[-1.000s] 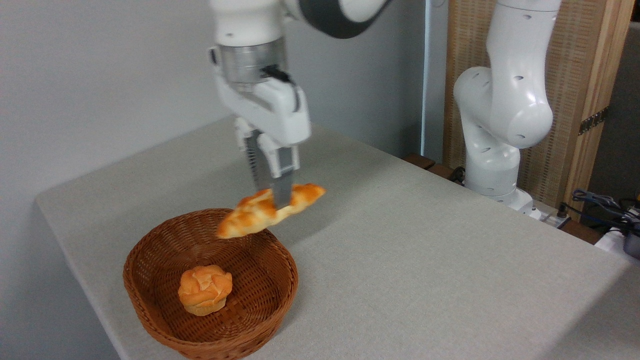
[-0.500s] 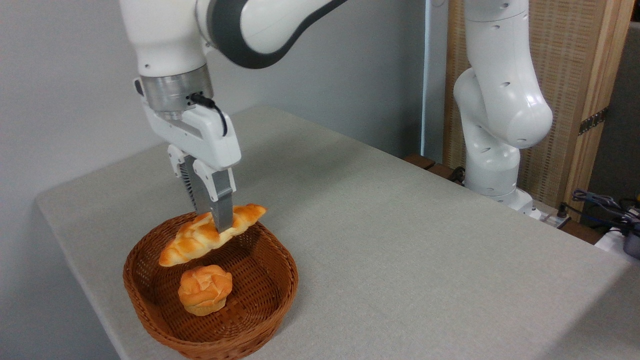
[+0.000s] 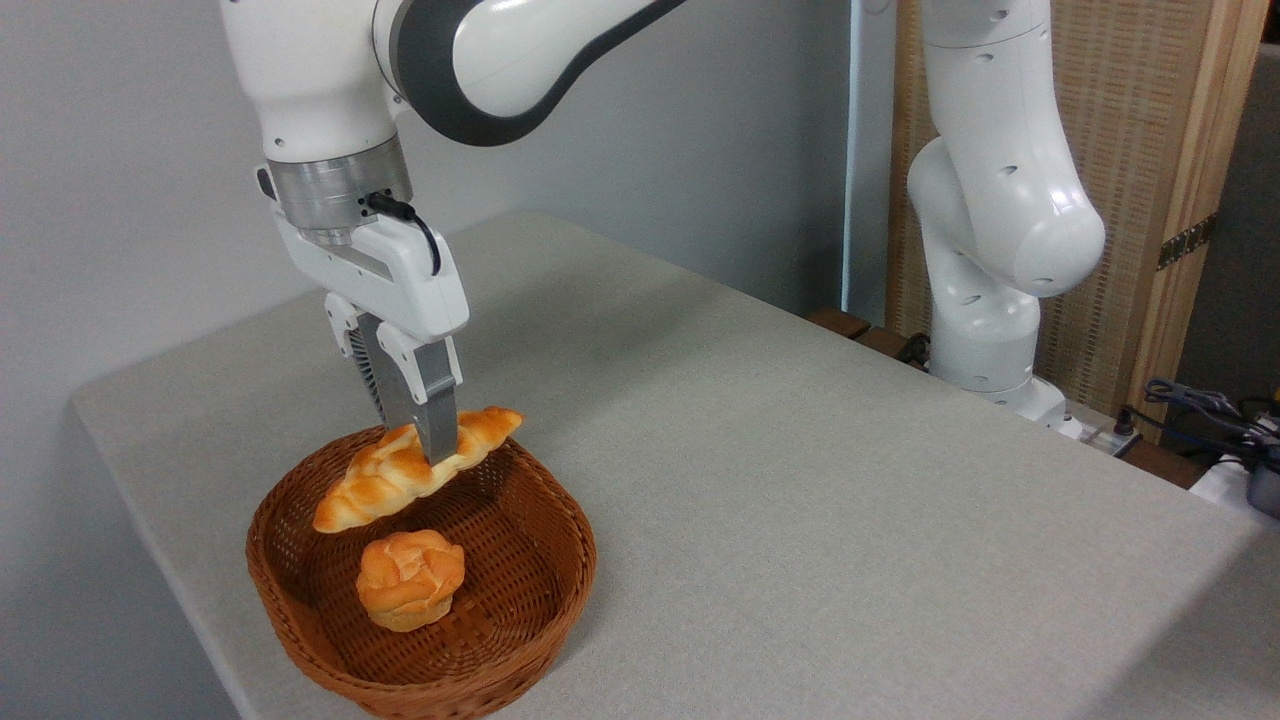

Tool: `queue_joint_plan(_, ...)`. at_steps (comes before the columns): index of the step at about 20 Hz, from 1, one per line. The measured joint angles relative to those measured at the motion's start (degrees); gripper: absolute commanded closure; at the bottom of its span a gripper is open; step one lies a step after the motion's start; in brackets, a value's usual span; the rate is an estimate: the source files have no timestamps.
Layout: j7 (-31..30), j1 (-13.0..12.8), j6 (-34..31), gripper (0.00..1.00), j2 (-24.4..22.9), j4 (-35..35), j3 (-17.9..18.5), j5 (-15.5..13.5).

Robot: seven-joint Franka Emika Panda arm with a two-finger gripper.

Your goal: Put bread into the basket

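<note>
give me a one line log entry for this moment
phase: releasing | gripper: opening on bread | bread: held over far side of basket, not yet released | bun: inside basket

One loaf (image 3: 400, 472), one bun (image 3: 410, 579), one basket (image 3: 540, 620).

White arm (image 3: 480, 50) reaching in from the upper right, wrist pointing straight down, gripper (image 3: 425, 450) hanging vertical, fingers (image 3: 438, 425) easing open on something.

A single fixed camera looks down from the front at close range across the table (image 3: 800, 480), facing the Franka arm's base (image 3: 985, 360).
</note>
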Motion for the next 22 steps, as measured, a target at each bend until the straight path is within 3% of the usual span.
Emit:
queue_joint_plan(16, -0.1, 0.3, -1.2, 0.00, 0.0, 1.3, -0.5, 0.0)
queue_joint_plan(22, -0.1, 2.8, -6.4, 0.00, -0.7, 5.1, -0.3, 0.0)
